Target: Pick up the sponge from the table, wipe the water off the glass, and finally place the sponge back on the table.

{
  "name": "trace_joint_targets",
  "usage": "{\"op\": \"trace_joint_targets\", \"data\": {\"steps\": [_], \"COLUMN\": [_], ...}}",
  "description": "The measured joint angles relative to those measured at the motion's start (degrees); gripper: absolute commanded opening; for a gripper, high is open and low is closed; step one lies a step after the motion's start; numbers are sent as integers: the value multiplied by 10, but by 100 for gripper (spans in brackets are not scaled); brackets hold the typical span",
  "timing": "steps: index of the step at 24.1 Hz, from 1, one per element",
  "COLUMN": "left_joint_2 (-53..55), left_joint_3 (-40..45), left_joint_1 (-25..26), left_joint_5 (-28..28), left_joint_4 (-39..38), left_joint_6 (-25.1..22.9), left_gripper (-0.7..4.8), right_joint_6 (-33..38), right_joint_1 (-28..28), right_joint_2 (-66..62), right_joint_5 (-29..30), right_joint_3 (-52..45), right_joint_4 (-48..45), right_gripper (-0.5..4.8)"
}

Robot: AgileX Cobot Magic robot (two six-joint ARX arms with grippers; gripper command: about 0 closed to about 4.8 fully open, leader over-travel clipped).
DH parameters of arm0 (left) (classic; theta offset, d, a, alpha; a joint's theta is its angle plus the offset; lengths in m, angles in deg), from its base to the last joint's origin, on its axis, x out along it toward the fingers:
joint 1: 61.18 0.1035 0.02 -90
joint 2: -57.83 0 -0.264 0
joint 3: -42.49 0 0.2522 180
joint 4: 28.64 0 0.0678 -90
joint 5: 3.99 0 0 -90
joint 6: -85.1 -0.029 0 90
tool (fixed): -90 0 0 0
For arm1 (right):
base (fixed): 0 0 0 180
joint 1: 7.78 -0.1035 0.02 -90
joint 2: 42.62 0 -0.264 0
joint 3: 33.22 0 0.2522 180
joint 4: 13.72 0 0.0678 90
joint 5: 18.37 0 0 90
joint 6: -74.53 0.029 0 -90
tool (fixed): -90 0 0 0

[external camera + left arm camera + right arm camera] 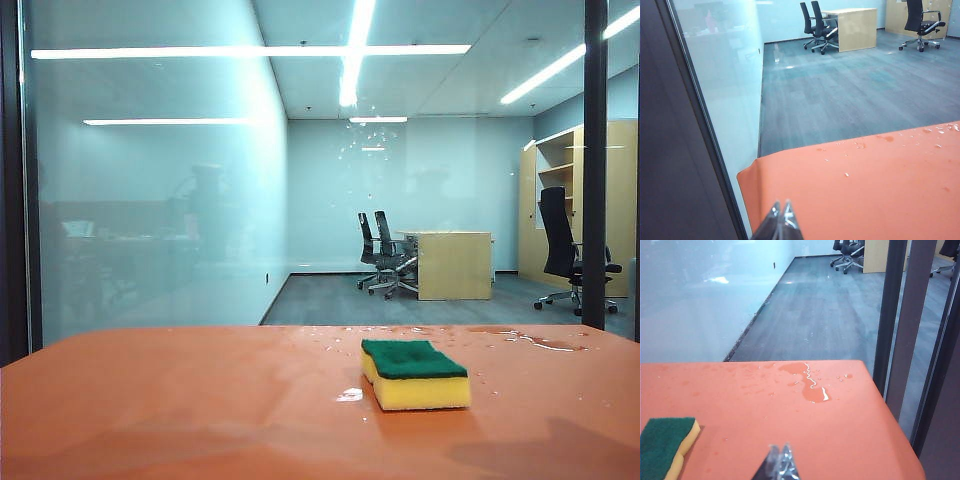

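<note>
With both my left jaws (780,220) and right jaws (779,464) pressed together and empty, I should spread the right pair, then descend squarely over the sponge (415,373) lying green-side-up on the orange counter (180,410).

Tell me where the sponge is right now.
In the exterior view the sponge lies green side up on the table, right of centre, near small puddles, below the glass; neither gripper touches it.
</note>
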Motion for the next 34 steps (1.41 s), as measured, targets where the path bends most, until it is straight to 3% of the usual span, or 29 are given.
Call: {"op": "trace_joint_targets", "data": {"steps": [15,20,24,30,34], "left_joint_2": [0,0,0,0,0], "left_joint_3": [0,0,0,0,0], "left_joint_1": [0,0,0,0,0], "left_joint_5": [-2,-39,-66,-115,-147], "left_joint_4": [0,0,-10,-18,-18], "left_joint_6": [0,16,25,27,56], "left_gripper": [-5,-5,-5,-5,-5], "right_joint_6": [7,67,78,82,118], "right_joint_1": [0,0,-3,-4,-4], "right_joint_2": [0,0,0,0,-1], "right_joint_5": [2,10,43,44,44], "right_joint_3": [0,0,5,47,64], "right_joint_4": [1,0,3,16,16], "right_gripper": [-9,-9,-9,-9,-9]}}
